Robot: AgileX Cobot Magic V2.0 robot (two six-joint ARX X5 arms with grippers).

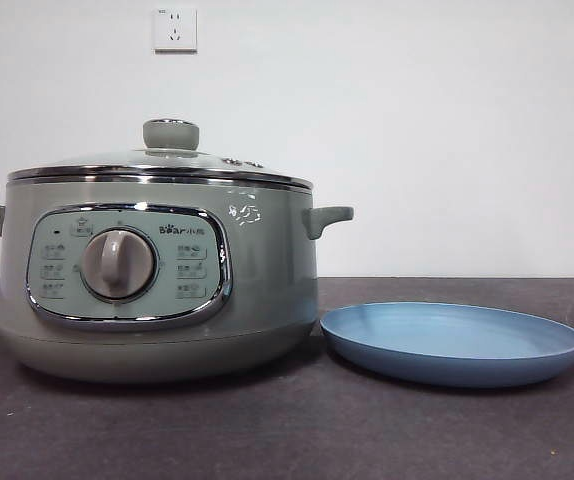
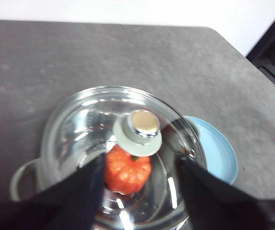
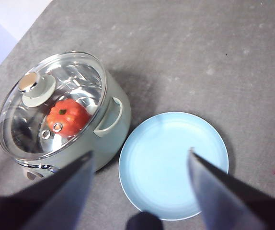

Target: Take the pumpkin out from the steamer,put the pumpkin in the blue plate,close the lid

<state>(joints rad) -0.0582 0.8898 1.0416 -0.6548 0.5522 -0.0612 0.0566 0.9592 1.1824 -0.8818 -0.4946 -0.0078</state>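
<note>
Glass lid (image 1: 162, 160) sits on the steamer (image 1: 157, 290), pumpkin (image 2: 127, 172) inside. Blue plate (image 1: 452, 343) lies bare at its 3 o'clock, rims nearly touching. Left gripper (image 2: 137, 191) and right gripper (image 3: 140, 182) hover overhead, jaws spread.

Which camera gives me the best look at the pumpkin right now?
Left wrist view: the pumpkin shows large through the glass lid. Right wrist view shows it smaller. Front view hides it behind the steamer wall.
</note>
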